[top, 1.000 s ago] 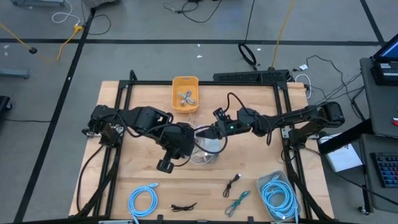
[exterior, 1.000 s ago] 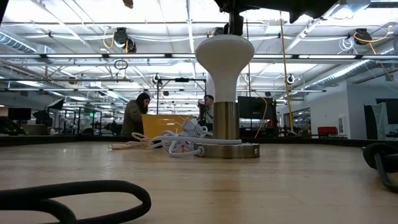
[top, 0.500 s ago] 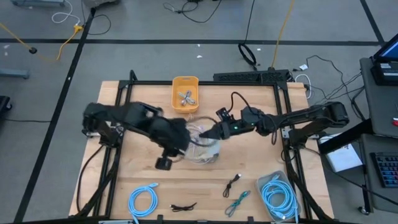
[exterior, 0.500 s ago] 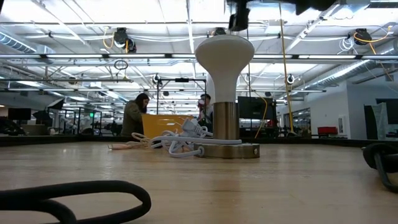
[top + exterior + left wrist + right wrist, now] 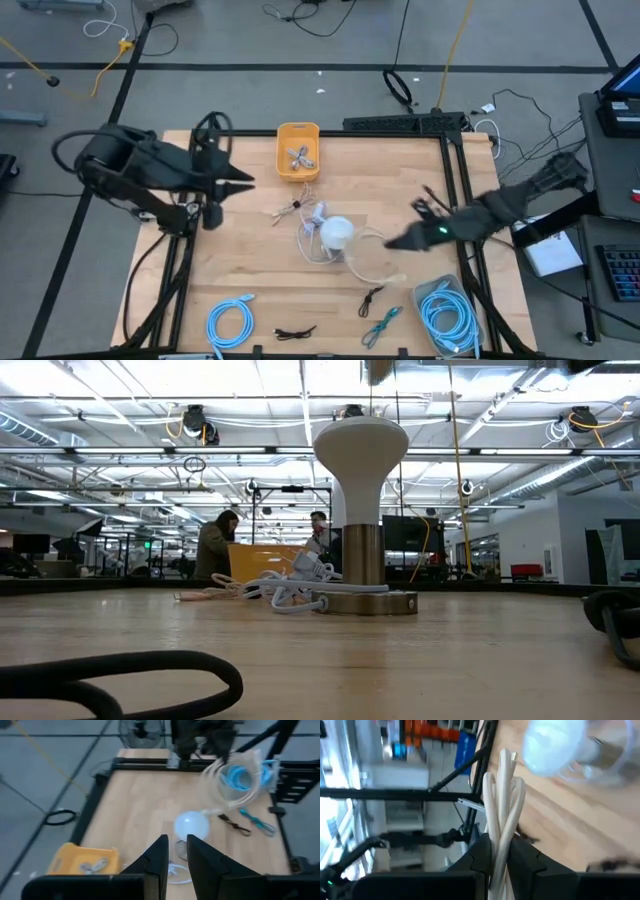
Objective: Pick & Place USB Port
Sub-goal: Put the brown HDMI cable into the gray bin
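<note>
Both arms have pulled back from the bench's middle: the left gripper (image 5: 175, 855), fingers slightly spread and empty, hangs over the left edge, while the right gripper (image 5: 501, 852) pinches a white cable (image 5: 501, 805) toward the right edge. One white lamp (image 5: 336, 233) stands mid-bench; one yellow bin (image 5: 298, 151) holds connectors at the far edge; two blue cable coils lie near.

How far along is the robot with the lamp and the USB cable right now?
The lamp stands upright mid-table. The right end effector is shut on a separate white cable, drawing it toward the table's right side. The left end effector hangs empty by the left edge, fingers slightly apart. Placing the cable's end is left; no port is visible.
</note>
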Controlling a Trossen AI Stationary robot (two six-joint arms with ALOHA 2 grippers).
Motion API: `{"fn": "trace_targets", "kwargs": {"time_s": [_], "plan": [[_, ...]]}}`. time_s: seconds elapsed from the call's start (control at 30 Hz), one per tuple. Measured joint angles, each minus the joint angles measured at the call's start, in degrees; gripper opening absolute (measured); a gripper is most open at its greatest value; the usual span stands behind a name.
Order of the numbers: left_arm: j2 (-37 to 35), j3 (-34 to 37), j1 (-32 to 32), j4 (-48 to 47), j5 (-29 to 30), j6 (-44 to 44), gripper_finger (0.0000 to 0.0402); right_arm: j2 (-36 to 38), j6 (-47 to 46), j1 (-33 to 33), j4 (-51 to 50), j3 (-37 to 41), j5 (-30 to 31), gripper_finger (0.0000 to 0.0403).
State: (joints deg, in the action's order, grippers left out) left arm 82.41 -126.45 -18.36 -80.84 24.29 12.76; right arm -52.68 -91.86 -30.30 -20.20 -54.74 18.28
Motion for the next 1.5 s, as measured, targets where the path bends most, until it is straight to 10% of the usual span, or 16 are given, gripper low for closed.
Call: {"fn": "trace_targets", "kwargs": {"time_s": [0.13, 0.3, 0.57, 0.9, 1.5], "plan": [[-0.29, 0.00, -0.47, -1.86, 2.79, -0.48, 0.0074, 1.51, -11.33, -15.44, -3.73, 0.00, 16.96, 0.0033], [0.90, 1.67, -0.26, -1.93, 2.86, -1.88, 0.0074, -2.34, -24.74, -25.03, -11.88, -0.04, 22.67, 0.0033], [1.54, 8.47, 0.50, 1.53, 2.18, -2.16, 0.0074, -8.98, -36.45, -29.13, -26.81, -2.38, 8.67, 0.0033], [1.62, 17.59, 1.76, 5.86, -2.51, 0.45, 0.0074, -18.50, -37.05, -29.59, -63.39, -25.49, -1.91, 0.0033], [1.59, 24.66, -1.59, 24.85, -6.02, 8.28, 0.0074, -37.86, -37.41, -33.27, -67.35, -37.03, -0.99, 0.0032]]}}
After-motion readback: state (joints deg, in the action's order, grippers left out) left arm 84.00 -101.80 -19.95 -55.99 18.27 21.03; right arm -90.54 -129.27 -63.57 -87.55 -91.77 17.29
